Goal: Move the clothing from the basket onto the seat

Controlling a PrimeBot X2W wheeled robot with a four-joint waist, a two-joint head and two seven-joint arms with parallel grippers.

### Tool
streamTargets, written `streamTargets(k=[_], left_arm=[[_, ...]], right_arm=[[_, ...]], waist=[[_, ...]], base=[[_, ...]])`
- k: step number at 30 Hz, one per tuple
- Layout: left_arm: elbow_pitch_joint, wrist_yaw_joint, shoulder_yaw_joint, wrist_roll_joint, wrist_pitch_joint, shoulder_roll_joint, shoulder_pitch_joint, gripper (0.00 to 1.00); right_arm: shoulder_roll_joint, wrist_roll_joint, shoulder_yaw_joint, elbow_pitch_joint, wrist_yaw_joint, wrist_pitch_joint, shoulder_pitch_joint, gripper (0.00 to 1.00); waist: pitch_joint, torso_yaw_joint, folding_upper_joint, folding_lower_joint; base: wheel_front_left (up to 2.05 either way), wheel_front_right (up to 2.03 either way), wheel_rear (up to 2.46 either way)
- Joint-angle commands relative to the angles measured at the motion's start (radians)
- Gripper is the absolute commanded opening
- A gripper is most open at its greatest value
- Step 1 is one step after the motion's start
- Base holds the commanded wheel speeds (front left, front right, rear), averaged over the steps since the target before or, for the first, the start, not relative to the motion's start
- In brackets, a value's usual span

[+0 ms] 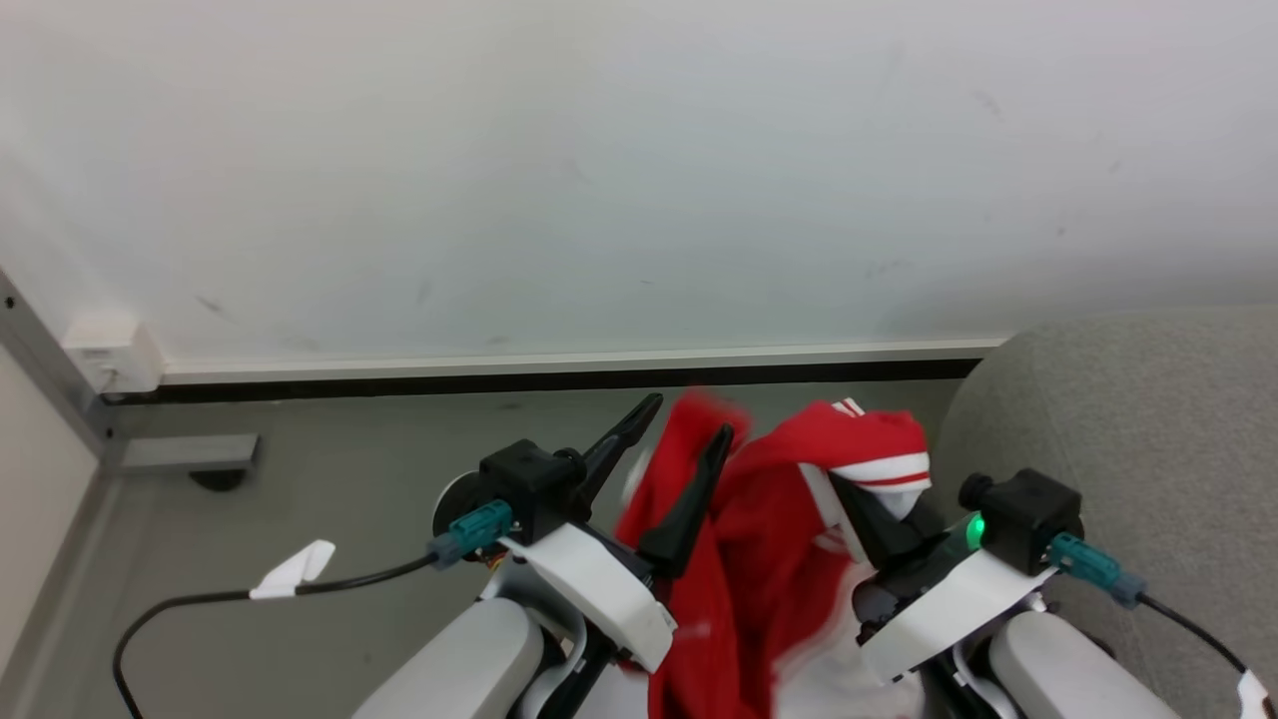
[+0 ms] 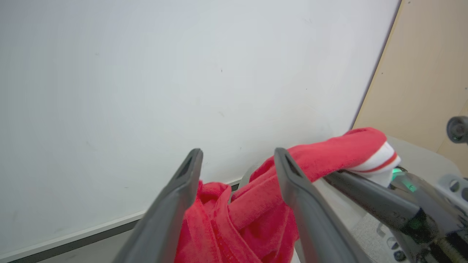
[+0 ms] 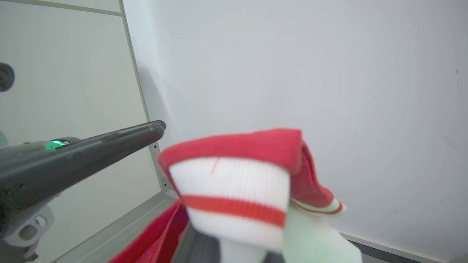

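Your red top [image 1: 769, 539] hangs in mid-air just beside the grey seat [image 1: 1128, 419], and your right gripper [image 1: 874, 514] is clamped on its white striped cuff [image 1: 884, 469]. Your left gripper [image 1: 689, 417] is spread wide, with red fabric loose between its fingers.

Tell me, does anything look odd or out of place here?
Yes: the red top dangles bunched in mid-air, its striped cuff pinched in the shut right hand, while the left hand stands open next to it. It has not reached the grey seat at the right.
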Motion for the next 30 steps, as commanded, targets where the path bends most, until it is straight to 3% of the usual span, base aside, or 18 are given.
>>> streamTargets(k=[1,20,30], left_arm=[[-0.003,-0.002,0.001,-0.002,-0.009,0.008,0.015,1.00],[-0.024,-0.016,0.007,0.058,-0.039,0.017,0.062,1.00],[-0.037,-0.045,0.039,0.122,-0.041,0.005,0.074,1.00]], right_arm=[[-0.016,-0.008,-0.020,-0.012,-0.002,0.000,-0.002,0.00],[-0.150,-0.057,-0.239,-0.183,-0.002,0.000,0.031,0.00],[-0.148,-0.067,-0.331,-0.262,-0.002,0.000,0.090,0.00]], waist=[[0.004,-0.024,0.0000,0.0000],[0.074,-0.309,0.0000,0.0000],[0.113,-0.435,0.0000,0.0000]], base=[[0.00,0.00,0.00],[0.00,0.00,0.00],[0.00,0.00,0.00]])
